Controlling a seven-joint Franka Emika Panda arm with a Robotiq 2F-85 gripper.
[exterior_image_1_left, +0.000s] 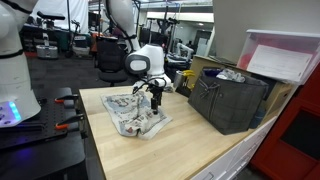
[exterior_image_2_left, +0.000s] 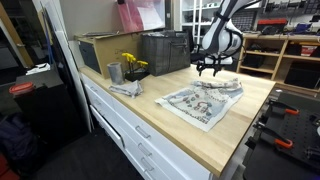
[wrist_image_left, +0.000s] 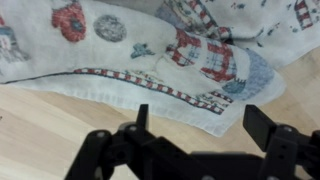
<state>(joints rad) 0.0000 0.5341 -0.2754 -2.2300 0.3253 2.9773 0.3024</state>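
Seeing the fingers plainly only in the wrist view: standing wide apart, clamping nothing, hanging over the hem of the patterned cloth and a strip of bare wooden surface. Cutting off most of the cloth at the frame edges there, and blurring its printed figures a little. Not being able to tell from this view about contact with the fabric.

In both exterior views, showing the gripper small and dark, low over the crumpled cloth, which is lying near the middle of the surface; being too tiny there for judging the opening. Showing in an exterior view a dark crate near the cloth, not touching it, with its content hard to make out. Showing in an exterior view also a metal cup and something yellow near the corner, and white drawers under the surface.

Standing in a workshop-like room: shelves behind, an office chair further back.
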